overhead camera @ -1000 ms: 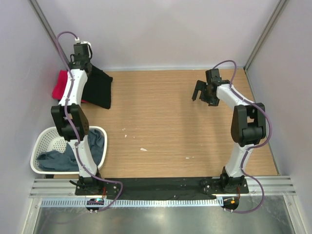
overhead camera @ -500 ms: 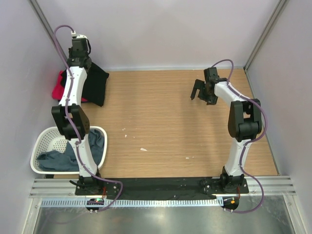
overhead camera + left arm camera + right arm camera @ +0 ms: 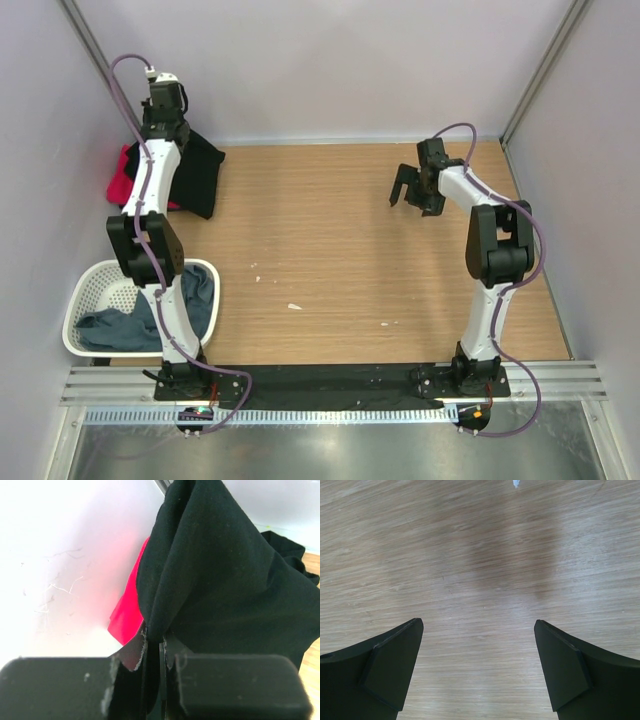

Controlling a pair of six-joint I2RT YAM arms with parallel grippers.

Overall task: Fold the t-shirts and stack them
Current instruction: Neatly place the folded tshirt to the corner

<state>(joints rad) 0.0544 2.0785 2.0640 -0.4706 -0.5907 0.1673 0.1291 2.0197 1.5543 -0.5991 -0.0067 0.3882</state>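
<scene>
A pale wooden table [image 3: 340, 260] sits between lilac walls. At its far left corner my left gripper [image 3: 161, 652] is pinched tight on a fold of the black t-shirt [image 3: 225, 580], which lies over the red t-shirt [image 3: 129, 615]. My right gripper [image 3: 479, 665] hangs spread wide over bare wood, far right. The grey-blue t-shirt [image 3: 197, 292] waits in the basket [image 3: 92, 285], near left. I seem to be stacking; next, a clean release.

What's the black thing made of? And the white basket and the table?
The black t-shirt looks like soft matte cloth: it hangs in smooth folds. The white basket looks like plastic, its walls a lattice of holes. The table looks like wood or a wood-look laminate, judging by its grain lines.
</scene>
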